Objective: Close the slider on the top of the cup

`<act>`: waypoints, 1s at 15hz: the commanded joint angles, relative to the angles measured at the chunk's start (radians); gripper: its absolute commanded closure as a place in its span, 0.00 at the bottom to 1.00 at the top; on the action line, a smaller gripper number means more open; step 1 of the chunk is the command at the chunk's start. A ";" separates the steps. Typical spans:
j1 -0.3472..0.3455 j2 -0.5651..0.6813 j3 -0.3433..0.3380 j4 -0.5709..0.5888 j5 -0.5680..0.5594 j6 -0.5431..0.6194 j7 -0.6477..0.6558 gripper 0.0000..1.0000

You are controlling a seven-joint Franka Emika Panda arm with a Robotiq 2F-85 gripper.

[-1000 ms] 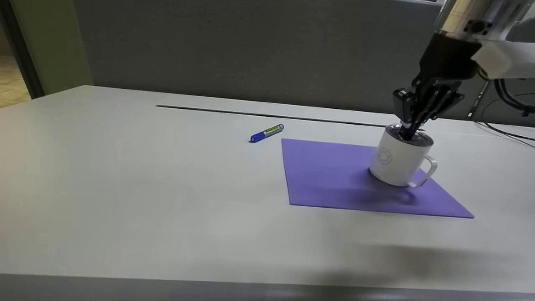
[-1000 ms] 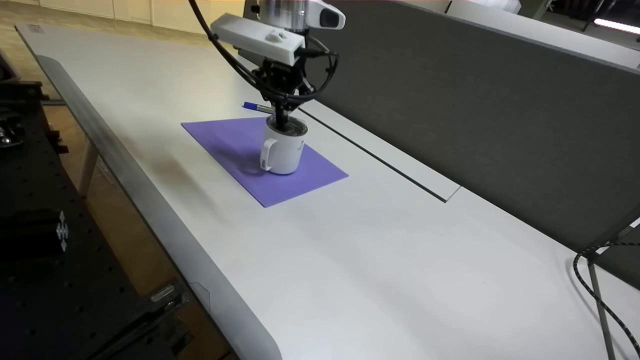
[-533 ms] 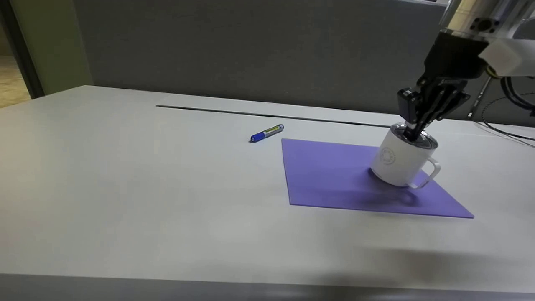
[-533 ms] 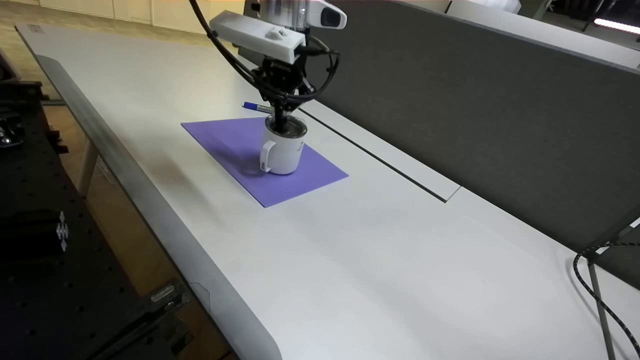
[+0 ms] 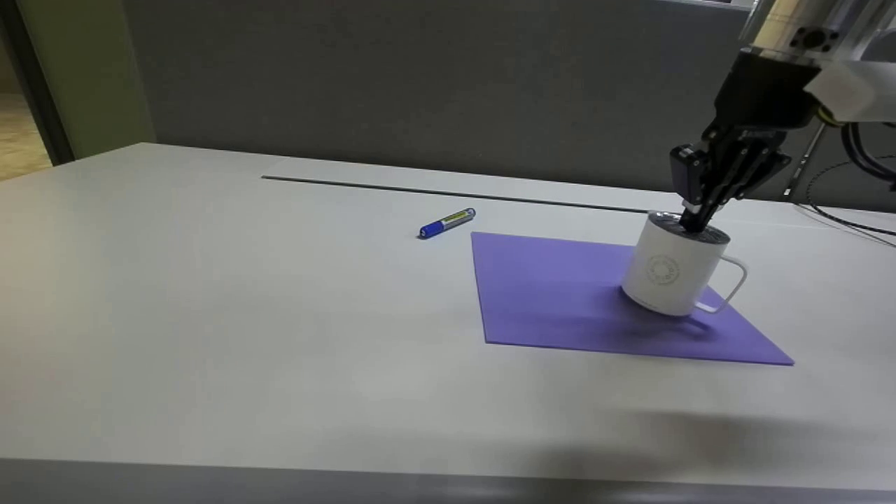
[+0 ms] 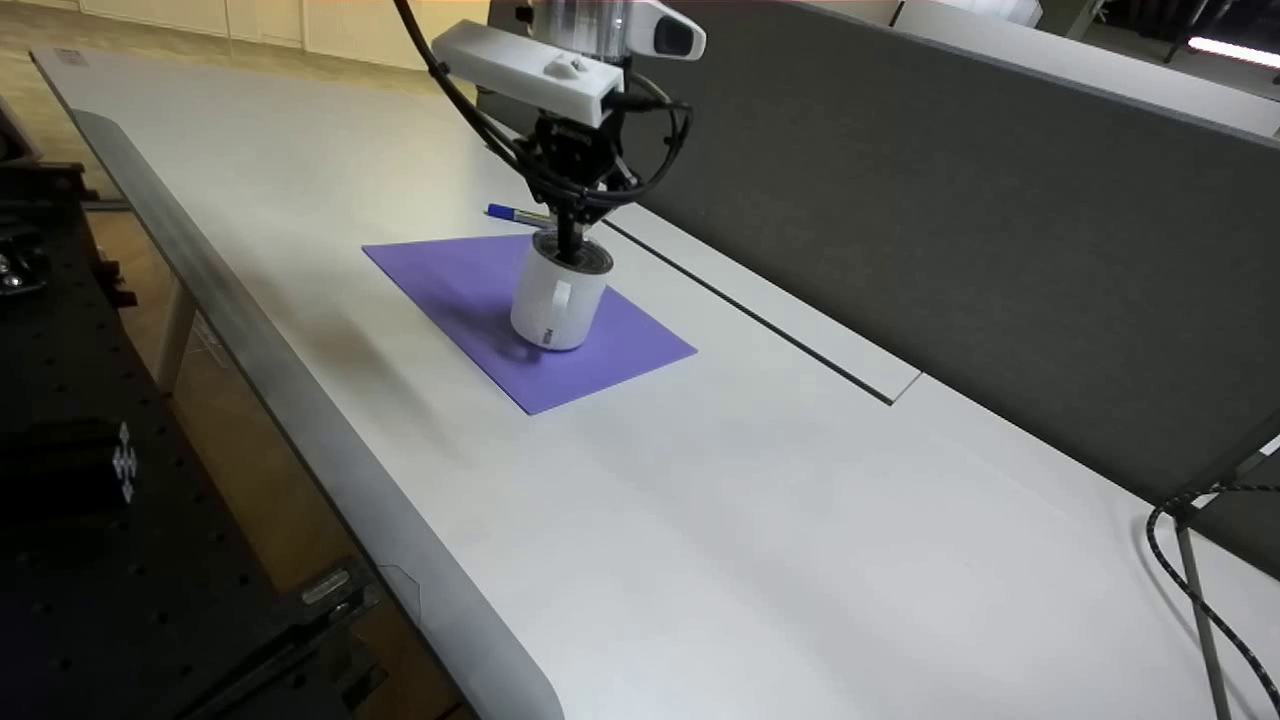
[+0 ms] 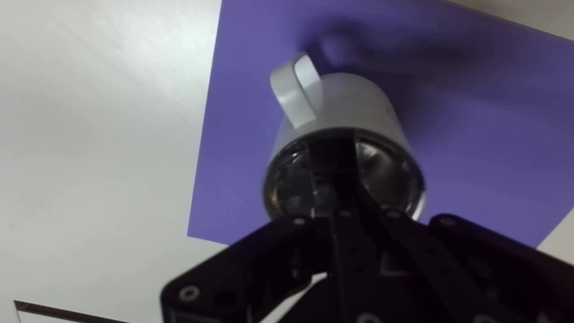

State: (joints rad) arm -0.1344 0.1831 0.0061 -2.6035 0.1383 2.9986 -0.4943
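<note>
The white cup (image 5: 658,269) with a round logo stands on the purple mat, leaning slightly. It shows in both exterior views (image 6: 540,300) and in the wrist view (image 7: 354,101). Its dark, clear lid (image 7: 388,175) faces up, and its handle (image 7: 287,92) sticks out at the side. My gripper (image 5: 693,224) points down with its fingers together and the tips on the lid. It also shows in an exterior view (image 6: 568,250) and the wrist view (image 7: 334,150). The fingers cover the lid's middle, so I cannot make out the slider or whether it is between the tips.
The purple mat (image 5: 546,294) lies on the white table (image 5: 280,315). A blue marker (image 5: 448,222) lies behind the mat. A dark slot (image 6: 740,305) runs along the table's back near the grey partition (image 6: 950,200). Black cables (image 6: 660,150) hang beside the wrist.
The cup tilted a little, then turned about its axis: its handle and logo swung round. My gripper shifted slightly right in both exterior views, staying on the lid. Mat and marker have not moved.
</note>
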 commanded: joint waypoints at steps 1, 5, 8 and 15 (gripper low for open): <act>-0.024 0.021 0.015 0.054 0.025 -0.064 -0.026 1.00; -0.084 0.026 0.079 0.113 0.048 -0.174 -0.059 1.00; -0.112 0.002 0.115 0.182 0.122 -0.370 -0.168 1.00; -0.056 -0.028 0.013 0.331 0.024 -0.842 -0.245 0.74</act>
State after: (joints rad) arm -0.2188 0.1704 0.0658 -2.3244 0.2244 2.2760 -0.7470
